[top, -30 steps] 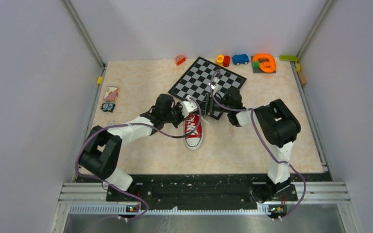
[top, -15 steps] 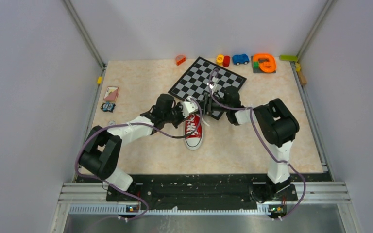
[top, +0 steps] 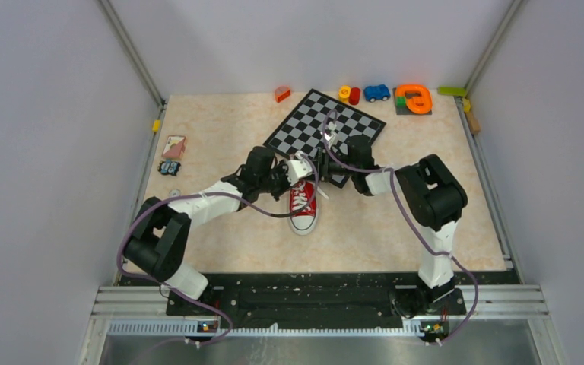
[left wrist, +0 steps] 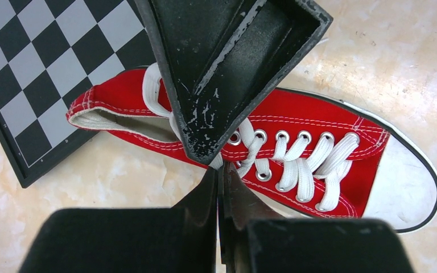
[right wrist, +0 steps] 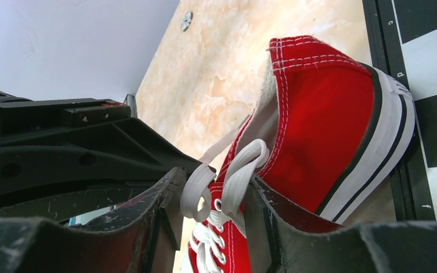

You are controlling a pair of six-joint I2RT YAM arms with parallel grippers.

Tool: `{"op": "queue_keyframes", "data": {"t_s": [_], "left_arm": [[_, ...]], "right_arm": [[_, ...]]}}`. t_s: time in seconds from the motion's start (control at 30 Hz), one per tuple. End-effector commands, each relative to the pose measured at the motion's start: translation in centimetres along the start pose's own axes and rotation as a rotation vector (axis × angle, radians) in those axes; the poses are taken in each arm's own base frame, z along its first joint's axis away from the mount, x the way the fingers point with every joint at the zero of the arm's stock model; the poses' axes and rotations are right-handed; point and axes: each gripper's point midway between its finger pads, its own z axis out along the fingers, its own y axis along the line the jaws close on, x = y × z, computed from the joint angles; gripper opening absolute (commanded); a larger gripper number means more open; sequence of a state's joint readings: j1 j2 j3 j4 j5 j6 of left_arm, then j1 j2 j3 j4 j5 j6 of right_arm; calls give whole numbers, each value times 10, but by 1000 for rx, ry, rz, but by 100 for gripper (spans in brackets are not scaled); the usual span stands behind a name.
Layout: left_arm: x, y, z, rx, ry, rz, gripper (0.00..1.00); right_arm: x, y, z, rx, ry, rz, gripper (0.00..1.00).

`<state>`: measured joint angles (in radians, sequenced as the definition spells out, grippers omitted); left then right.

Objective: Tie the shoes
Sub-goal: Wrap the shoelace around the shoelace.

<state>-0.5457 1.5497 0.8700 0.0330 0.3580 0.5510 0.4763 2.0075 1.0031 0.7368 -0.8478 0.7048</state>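
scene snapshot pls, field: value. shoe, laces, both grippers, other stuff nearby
shoe: red sneaker, sole down, toe toward the arm bases, heel at the chessboard edge
laces: white laces threaded through the eyelets; no finished bow visible
left gripper: shut, pinching a lace near the top eyelets
right gripper: open, lace loop between its fingers
other: blue toy car among small toys at the far edge
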Motion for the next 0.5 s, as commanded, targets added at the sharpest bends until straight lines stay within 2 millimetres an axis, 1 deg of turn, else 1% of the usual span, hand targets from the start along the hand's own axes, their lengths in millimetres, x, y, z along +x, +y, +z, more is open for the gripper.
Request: {"op": "queue_keyframes", "data": {"t_s": [0.0,0.13,0.27,0.37,0.47], "left_arm": [[-11,10,2,-22,-7,37,0],[-11,11,2,-24,-3,39,0],[-12,10,2,-23,-6,41,0],[-12,9,2,-21,-6,41,0],[-14,9,0,-21,-18,48,0]], "right_arm": [[-18,26,6,-80,-29,-81,41],[-19,33,4,-108,-33,-88,40],[-18,36,5,-138,-32,-79,34],[-17,35,5,-134,-28,-73,31],[-16,34,5,-132,-25,-72,25]]}}
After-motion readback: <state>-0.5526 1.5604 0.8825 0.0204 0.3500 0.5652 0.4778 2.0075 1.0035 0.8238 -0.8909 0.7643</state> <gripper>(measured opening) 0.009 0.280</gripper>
